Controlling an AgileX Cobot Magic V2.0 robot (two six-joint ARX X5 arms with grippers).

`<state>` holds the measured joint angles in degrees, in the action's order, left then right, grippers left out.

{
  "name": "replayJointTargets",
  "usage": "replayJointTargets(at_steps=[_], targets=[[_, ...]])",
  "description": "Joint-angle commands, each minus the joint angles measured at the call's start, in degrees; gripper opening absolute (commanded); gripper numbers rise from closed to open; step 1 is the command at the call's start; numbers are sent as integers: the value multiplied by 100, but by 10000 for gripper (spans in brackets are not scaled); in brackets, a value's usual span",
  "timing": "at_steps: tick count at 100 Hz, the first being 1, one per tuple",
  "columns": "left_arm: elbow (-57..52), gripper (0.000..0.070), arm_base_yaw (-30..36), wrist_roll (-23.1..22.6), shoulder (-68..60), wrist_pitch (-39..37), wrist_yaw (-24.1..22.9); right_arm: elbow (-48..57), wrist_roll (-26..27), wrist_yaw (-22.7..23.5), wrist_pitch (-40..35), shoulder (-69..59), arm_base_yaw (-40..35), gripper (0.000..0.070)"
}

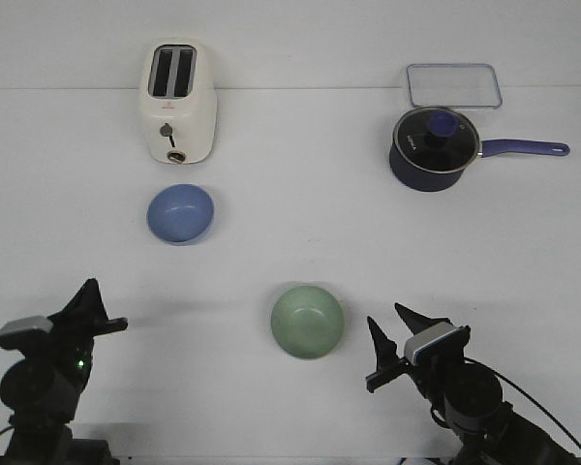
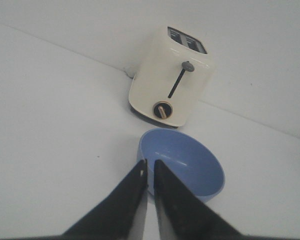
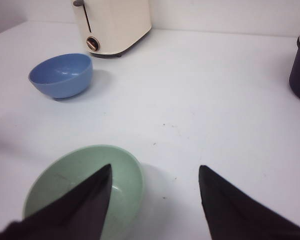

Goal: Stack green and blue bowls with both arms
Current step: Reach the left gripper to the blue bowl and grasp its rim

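Observation:
The periwinkle blue bowl (image 1: 180, 213) sits upright on the white table in front of the toaster; it also shows in the left wrist view (image 2: 182, 167) and the right wrist view (image 3: 61, 75). The sage green bowl (image 1: 307, 321) sits upright nearer the front, at the middle; it also shows in the right wrist view (image 3: 82, 185). My left gripper (image 1: 102, 308) is shut and empty at the front left, well short of the blue bowl; in its wrist view the left gripper (image 2: 150, 163) points at the bowl's near rim. My right gripper (image 1: 392, 325) is open and empty just right of the green bowl (image 3: 155, 170).
A cream toaster (image 1: 177, 102) stands at the back left. A dark blue saucepan (image 1: 434, 148) with a glass lid and a long handle stands at the back right. A clear rectangular tray (image 1: 453, 84) lies behind it by the wall.

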<state>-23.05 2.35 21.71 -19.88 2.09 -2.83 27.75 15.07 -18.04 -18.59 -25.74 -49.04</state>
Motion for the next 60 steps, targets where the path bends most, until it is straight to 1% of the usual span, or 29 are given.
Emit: replayJointTargets(at_steps=[1, 6, 8, 11, 15, 34, 44, 60], targets=[[-789, 222, -9, -339, -1123, 313, 190, 28, -35, -4, 59, -24, -55, 347], [-1335, 383, -9, -492, -1836, 540, 326, 28, -35, -4, 57, -24, -55, 347], [-1541, 429, -9, -551, -2111, 612, 343, 28, -37, -4, 57, -24, -55, 347], [-1829, 467, -9, -625, -2498, 710, 361, 28, -37, -4, 57, -24, -55, 347], [-2175, 466, -9, -675, -2994, 793, 400, 28, -37, -4, 57, -24, -55, 347], [-3405, 463, -9, -608, -5108, 1016, 645, 28, -37, -4, 57, -24, -55, 347], [-3926, 463, -9, -560, -6059, 1169, 940, 28, -37, -7, 57, -24, -55, 347], [-4489, 463, -9, -562, -7171, 1290, 927, 28, -37, -7, 52, -24, -55, 347]])
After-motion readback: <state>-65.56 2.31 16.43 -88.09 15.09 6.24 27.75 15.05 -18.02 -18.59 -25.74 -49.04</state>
